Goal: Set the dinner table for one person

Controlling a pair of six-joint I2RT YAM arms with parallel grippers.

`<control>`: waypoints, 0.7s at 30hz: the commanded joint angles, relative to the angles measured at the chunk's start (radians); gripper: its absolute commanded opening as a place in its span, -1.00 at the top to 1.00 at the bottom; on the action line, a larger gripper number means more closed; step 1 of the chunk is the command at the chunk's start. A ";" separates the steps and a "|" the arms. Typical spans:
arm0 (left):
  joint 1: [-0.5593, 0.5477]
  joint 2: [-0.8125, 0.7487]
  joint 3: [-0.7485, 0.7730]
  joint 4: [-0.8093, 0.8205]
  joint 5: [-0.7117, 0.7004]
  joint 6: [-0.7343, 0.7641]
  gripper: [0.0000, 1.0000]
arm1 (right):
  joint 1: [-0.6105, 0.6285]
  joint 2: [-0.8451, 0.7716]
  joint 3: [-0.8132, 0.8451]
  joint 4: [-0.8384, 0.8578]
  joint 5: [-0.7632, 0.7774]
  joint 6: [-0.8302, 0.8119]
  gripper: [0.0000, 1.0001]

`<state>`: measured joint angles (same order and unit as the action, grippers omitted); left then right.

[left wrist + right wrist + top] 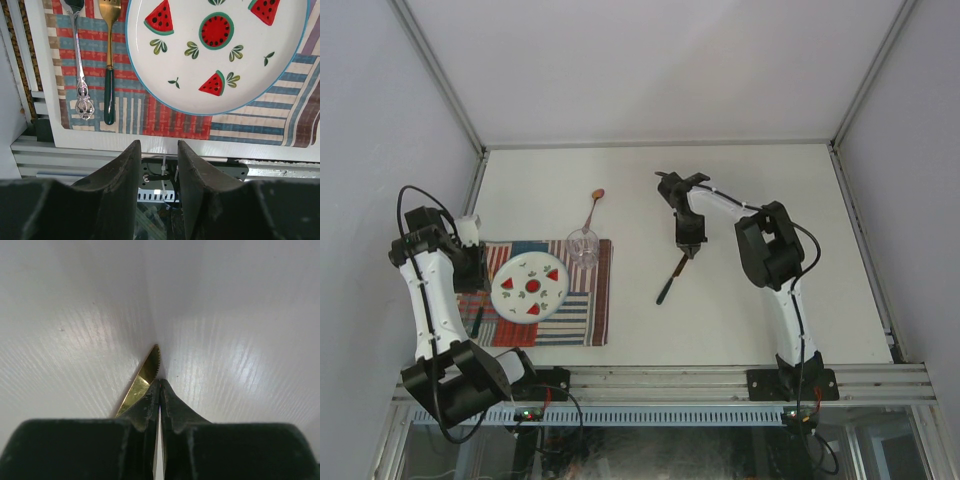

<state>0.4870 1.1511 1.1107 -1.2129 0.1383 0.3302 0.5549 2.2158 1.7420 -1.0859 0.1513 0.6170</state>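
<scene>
– At far left, what's the left pincer (159,145) doing?
– Jaws partly apart, nothing between them. It hangs raised near the left edge of the red-white-blue striped cloth placemat (170,120).
– What's on the cloth?
– Left to right: a silver utensil with an ornate handle (80,65), head cut off by the frame. Just beside it, a gold fork with a dark green handle (109,95). Then a round white plate with watermelon prints (530,287). At the far right corner, a clear drinking glass (583,247), upright.
– Beyond the glass?
– One thin spoon with a coppery bowl (592,211), off the cloth, on the bare top.
– And the dinner table?
– That's the large off-white rectangular bench (770,200) with aluminium rails, under everything. The placemat lies on its left half.
– Right side?
– Mid-bench, the right pincer (160,382) is clenched tight, tips down at the serrated blade of a gold knife with a dark handle (671,281), well right of the placemat. Cannot tell whether the blade is pinched or only touched.
</scene>
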 commanded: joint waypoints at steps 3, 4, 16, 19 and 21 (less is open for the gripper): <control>0.006 -0.015 0.061 0.011 0.000 -0.028 0.21 | -0.011 0.060 0.052 0.055 -0.012 -0.037 1.00; 0.006 -0.018 0.056 0.014 -0.006 -0.026 0.21 | -0.012 0.062 0.051 0.067 -0.021 -0.036 1.00; 0.006 -0.016 0.061 0.008 -0.014 -0.014 0.21 | 0.021 0.125 0.118 0.099 -0.089 -0.005 1.00; 0.007 -0.023 0.063 0.007 -0.017 -0.011 0.21 | 0.028 0.116 0.110 0.121 -0.096 -0.012 1.00; 0.006 -0.026 0.058 0.007 -0.016 -0.009 0.21 | 0.029 0.115 0.108 0.135 -0.103 -0.019 1.00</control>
<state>0.4870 1.1500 1.1149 -1.2140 0.1261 0.3237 0.5671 2.2837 1.8561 -1.0462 0.0662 0.5907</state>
